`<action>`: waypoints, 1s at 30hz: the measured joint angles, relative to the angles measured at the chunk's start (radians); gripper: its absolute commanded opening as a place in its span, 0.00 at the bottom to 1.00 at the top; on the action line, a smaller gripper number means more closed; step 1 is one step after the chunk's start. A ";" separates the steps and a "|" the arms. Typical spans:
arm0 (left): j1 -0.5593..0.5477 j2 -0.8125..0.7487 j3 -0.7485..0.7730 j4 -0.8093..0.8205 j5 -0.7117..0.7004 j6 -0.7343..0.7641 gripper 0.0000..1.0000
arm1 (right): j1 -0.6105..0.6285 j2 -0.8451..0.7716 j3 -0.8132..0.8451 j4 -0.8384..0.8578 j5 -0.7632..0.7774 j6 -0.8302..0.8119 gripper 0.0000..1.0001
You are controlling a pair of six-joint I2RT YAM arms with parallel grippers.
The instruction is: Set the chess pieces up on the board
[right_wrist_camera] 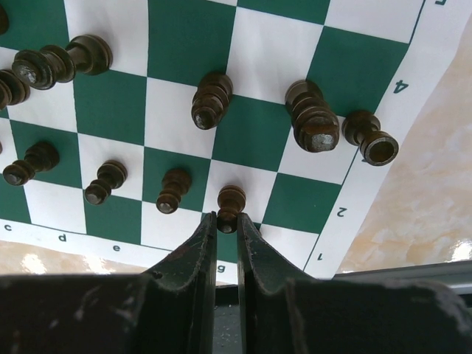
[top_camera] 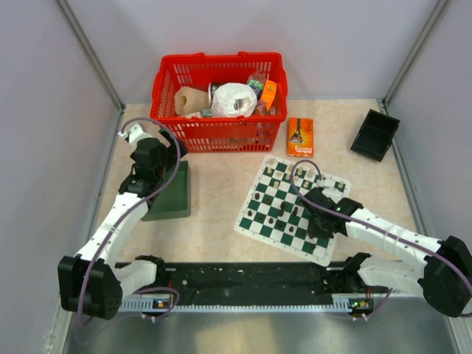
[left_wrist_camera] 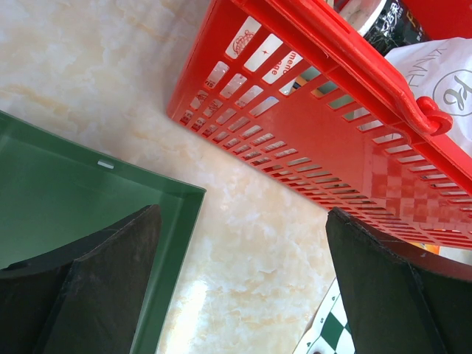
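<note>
The top external camera is looking down from above and behind the arm bases, taking in the whole table [top_camera: 214,221]: the red basket [top_camera: 218,136] at upper centre, the green tray [top_camera: 175,193] at left, the board [top_camera: 259,193] right of centre. The left wrist camera is facing close along the left gripper [left_wrist_camera: 243,214], sharing the red basket [left_wrist_camera: 332,147], green tray [left_wrist_camera: 66,192] and a corner of the board [left_wrist_camera: 335,332] with the top view. The right wrist camera is peering straight down at the board [right_wrist_camera: 184,44] from very near, the right gripper [right_wrist_camera: 226,217] rising from the bottom edge around a dark pawn [right_wrist_camera: 231,200].
</note>
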 measured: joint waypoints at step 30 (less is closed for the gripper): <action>0.003 0.010 0.000 0.008 0.010 0.000 0.99 | 0.000 -0.060 0.055 -0.109 -0.034 -0.006 0.39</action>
